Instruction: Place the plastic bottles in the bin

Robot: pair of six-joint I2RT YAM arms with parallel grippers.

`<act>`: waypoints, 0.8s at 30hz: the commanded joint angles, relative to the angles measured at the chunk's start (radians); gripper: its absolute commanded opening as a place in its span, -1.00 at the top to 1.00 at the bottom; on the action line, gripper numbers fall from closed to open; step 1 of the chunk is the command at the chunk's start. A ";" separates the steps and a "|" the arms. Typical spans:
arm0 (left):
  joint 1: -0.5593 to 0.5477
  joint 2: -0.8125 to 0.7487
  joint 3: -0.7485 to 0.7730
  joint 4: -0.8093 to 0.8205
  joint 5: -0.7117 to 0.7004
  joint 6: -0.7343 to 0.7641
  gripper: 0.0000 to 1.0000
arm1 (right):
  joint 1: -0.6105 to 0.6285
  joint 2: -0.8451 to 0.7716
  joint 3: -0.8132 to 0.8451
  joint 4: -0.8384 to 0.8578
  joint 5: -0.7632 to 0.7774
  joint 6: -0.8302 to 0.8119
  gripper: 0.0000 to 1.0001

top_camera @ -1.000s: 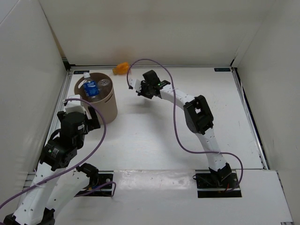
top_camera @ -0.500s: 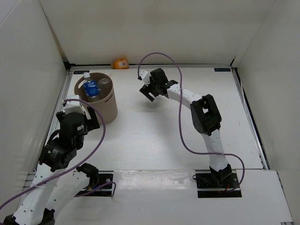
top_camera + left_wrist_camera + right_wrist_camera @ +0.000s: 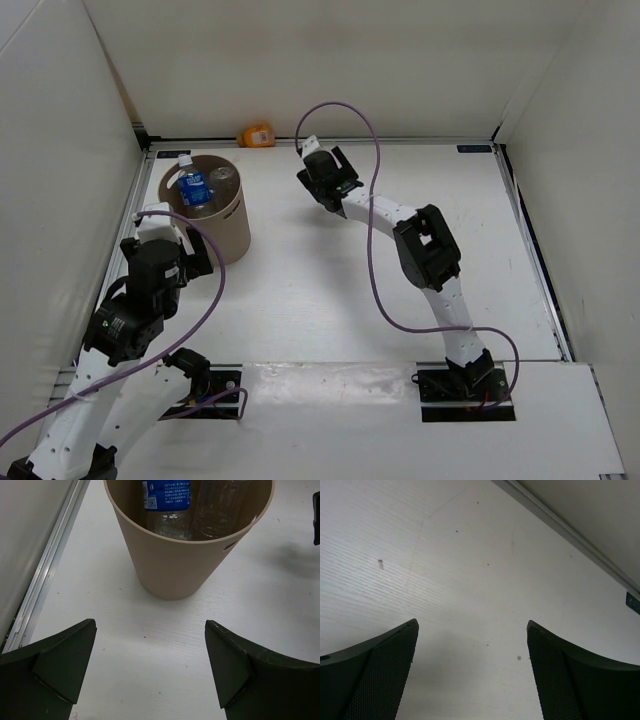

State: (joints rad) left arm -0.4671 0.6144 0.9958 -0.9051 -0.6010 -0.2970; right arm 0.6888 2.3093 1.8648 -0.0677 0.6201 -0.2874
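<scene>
The tan bin (image 3: 228, 228) stands at the back left, and two plastic bottles stand in it: one with a blue label (image 3: 193, 188) and a clear one (image 3: 223, 178). The left wrist view shows the bin (image 3: 175, 570) close ahead, with the blue-label bottle (image 3: 167, 492) and the clear bottle (image 3: 220, 505) inside. A short orange bottle (image 3: 258, 134) lies against the back wall, outside the bin. My left gripper (image 3: 185, 240) (image 3: 150, 624) is open just in front of the bin. My right gripper (image 3: 322, 172) (image 3: 472, 624) is open over bare table, right of the orange bottle.
White walls close the table in on the left, back and right. A metal rail (image 3: 560, 525) runs along the foot of the back wall. A purple cable (image 3: 372, 215) loops over the right arm.
The right gripper has opened. The orange bottle came to rest against the back wall. The right gripper then swung right and back. The left arm has not moved.
</scene>
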 commanded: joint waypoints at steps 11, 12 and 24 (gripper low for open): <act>-0.002 0.015 0.017 0.025 0.027 0.004 -1.00 | -0.123 -0.140 -0.108 0.069 -0.048 0.212 -0.80; -0.002 0.012 0.014 0.025 0.029 0.006 -1.00 | -0.121 -0.143 -0.108 0.069 -0.054 0.212 -0.80; -0.004 0.013 0.014 0.028 0.032 0.007 -1.00 | -0.208 -0.183 -0.148 0.034 -0.195 0.307 -0.80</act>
State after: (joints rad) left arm -0.4671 0.6254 0.9958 -0.9035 -0.5827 -0.2966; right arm 0.5377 2.2017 1.7405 -0.0490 0.4911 -0.0525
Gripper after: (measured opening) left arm 0.998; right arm 0.900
